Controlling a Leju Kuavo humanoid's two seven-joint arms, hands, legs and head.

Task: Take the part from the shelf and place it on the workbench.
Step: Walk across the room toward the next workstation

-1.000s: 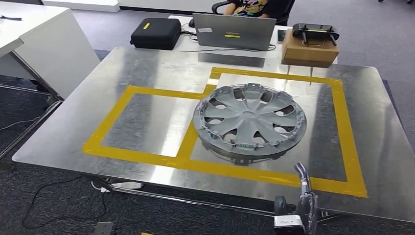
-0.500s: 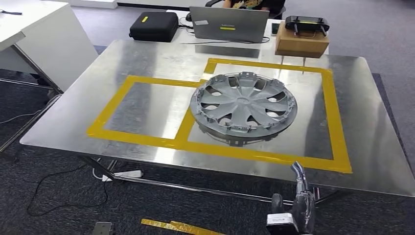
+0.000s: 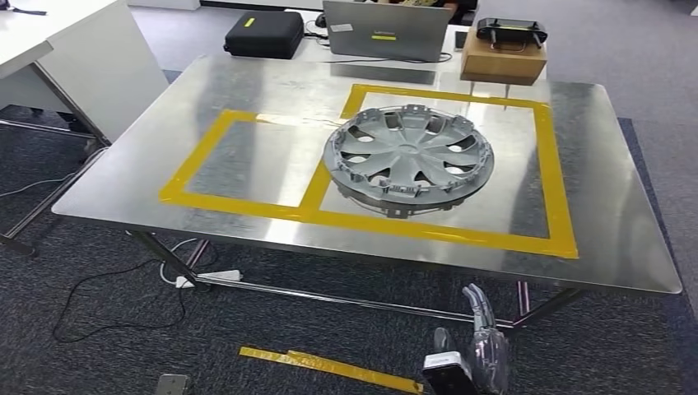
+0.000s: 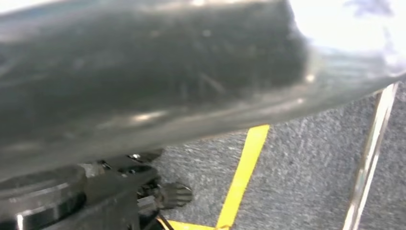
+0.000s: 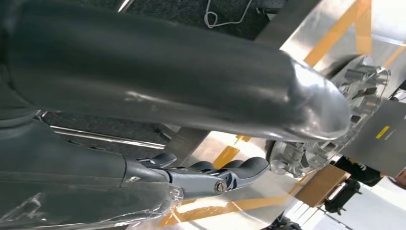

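The part, a grey wheel cover [image 3: 409, 160], lies flat on the steel workbench [image 3: 263, 90], inside the right-hand rectangle of yellow tape. My right hand [image 3: 477, 346] hangs below and in front of the bench's near edge, well short of the wheel cover. Its fingers [image 5: 225, 173] are stretched out with nothing in them, and the wheel cover [image 5: 335, 139] shows beyond them on the bench. A blurred grey thumb [image 4: 143, 72] of my left hand hangs over the carpet; how its fingers lie is hidden.
A laptop [image 3: 387, 30], a black case [image 3: 263, 34] and a cardboard box [image 3: 504, 53] stand on a table behind the bench. A white desk [image 3: 74, 58] is at the left. A power strip [image 3: 210, 278] and a strip of yellow tape [image 3: 329, 368] lie on the carpet.
The whole picture has shifted: the camera has drawn back from the bench, and more floor shows in front. The wheel cover stays in place on the bench. My right hand sits lower in the picture.
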